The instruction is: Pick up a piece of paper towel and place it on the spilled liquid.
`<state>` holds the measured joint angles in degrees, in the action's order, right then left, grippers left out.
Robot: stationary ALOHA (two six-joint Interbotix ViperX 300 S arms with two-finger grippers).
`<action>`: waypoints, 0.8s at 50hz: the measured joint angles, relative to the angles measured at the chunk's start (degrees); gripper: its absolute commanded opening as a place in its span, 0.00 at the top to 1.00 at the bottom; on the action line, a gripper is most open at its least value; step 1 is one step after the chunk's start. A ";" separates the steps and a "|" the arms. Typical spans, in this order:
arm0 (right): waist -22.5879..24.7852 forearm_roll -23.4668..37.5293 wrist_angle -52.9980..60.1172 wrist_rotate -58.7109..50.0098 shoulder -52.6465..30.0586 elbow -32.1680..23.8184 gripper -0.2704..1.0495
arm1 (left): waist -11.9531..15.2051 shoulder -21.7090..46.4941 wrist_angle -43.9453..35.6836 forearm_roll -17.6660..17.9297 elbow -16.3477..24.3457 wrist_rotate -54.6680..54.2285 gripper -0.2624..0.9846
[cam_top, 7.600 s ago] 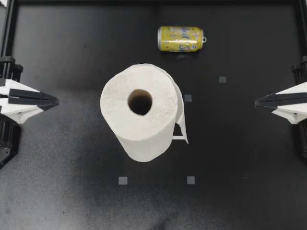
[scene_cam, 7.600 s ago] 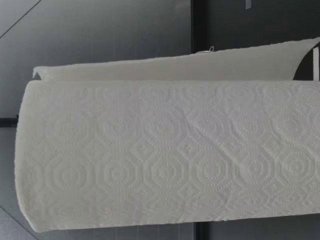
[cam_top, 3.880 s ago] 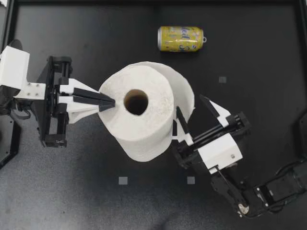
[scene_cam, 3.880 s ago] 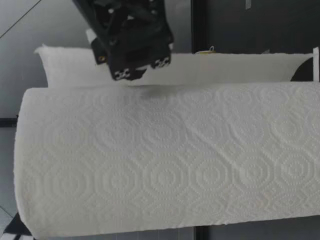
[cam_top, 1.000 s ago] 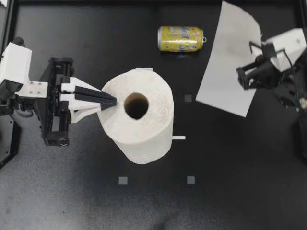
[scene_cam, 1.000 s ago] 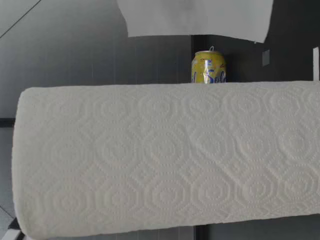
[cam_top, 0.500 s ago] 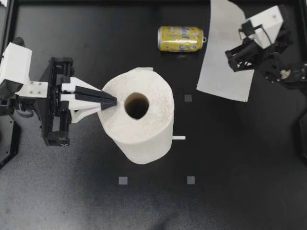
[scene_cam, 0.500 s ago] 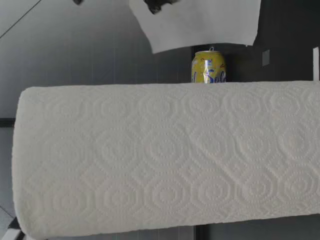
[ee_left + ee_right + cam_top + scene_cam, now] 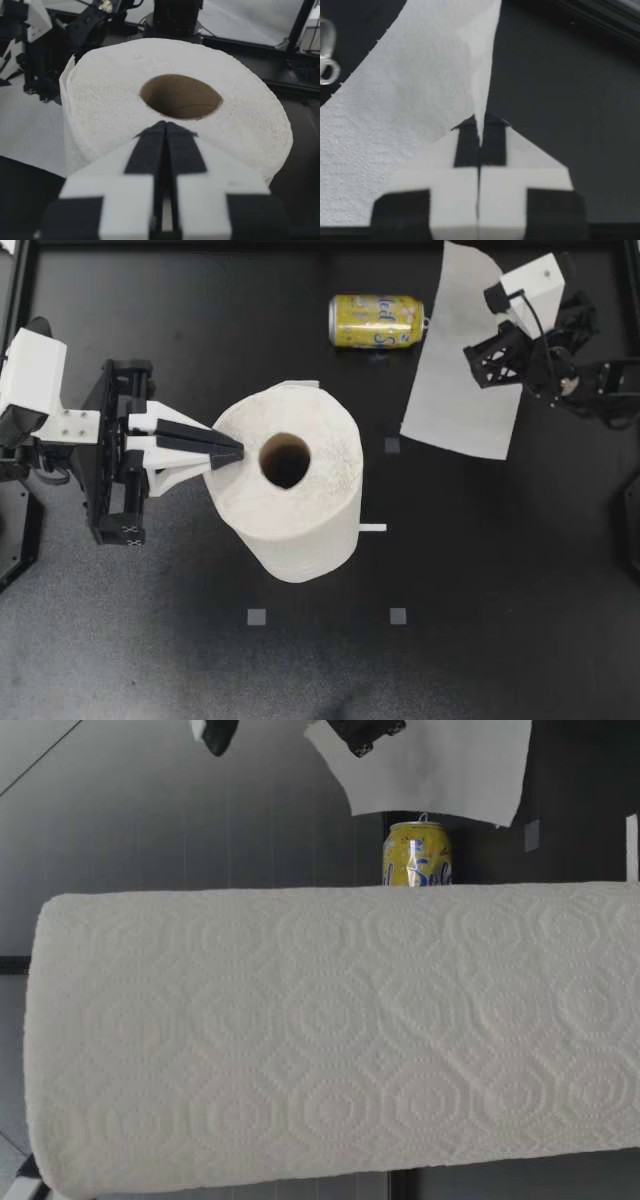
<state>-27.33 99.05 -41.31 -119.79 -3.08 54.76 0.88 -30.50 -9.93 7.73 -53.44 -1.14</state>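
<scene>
A fat white paper towel roll (image 9: 287, 490) stands upright mid-table. My left gripper (image 9: 235, 452) is shut, its tips resting on the roll's top rim beside the cardboard core (image 9: 180, 96). At the far right my right gripper (image 9: 482, 358) is shut on a torn-off sheet (image 9: 455, 390), which hangs from it above the table next to the yellow can (image 9: 377, 321) lying on its side. The right wrist view shows the sheet (image 9: 420, 100) pinched between the fingers (image 9: 468, 135). In the low view the sheet (image 9: 430, 765) hangs above the can (image 9: 417, 853), behind the roll (image 9: 330, 1035). I cannot make out any liquid on the dark table.
Small grey square markers (image 9: 392, 444) dot the black table, two of them near the front (image 9: 256, 617). A short white strip (image 9: 372, 528) lies at the roll's base. Black frame rails border the table's sides and back.
My right gripper has carried the sheet leftward, closer to the can. The left gripper and the roll have stayed where they were.
</scene>
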 measured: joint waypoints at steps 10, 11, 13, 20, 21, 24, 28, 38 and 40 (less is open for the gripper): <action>-0.88 0.09 1.67 0.18 -2.29 -1.67 0.88 | 0.00 0.00 0.09 0.00 0.00 0.00 0.78; -0.97 0.18 2.02 0.18 -2.64 -1.76 0.88 | 0.00 0.09 0.00 0.00 0.00 0.00 0.78; -1.23 0.09 2.55 0.18 -3.16 -2.11 0.87 | 0.00 0.09 0.00 0.09 -0.09 0.00 0.78; -2.37 0.18 4.04 0.09 -4.66 -2.46 0.80 | 0.00 0.09 0.00 0.00 -0.09 0.00 0.78; -2.55 0.18 4.22 0.00 -4.75 -2.46 0.78 | 0.00 0.09 0.00 0.00 -0.09 0.00 0.78; -2.81 0.18 4.48 0.09 -4.92 -2.46 0.70 | 0.00 0.09 0.00 0.00 -0.09 0.00 0.78; -2.90 0.18 4.48 0.00 -4.92 -2.81 0.56 | 0.00 0.09 0.00 0.09 -0.09 0.00 0.78; -2.99 0.00 2.29 0.00 -4.83 -3.69 0.29 | 0.00 0.09 0.00 0.09 -0.09 0.00 0.78; -2.99 0.00 1.49 -0.09 -4.92 -3.78 0.29 | 0.00 0.00 0.00 0.09 -0.09 0.00 0.78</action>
<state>-30.32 99.05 -39.81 -119.88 -8.00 50.98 0.88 -30.50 -9.93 7.82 -53.53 -1.14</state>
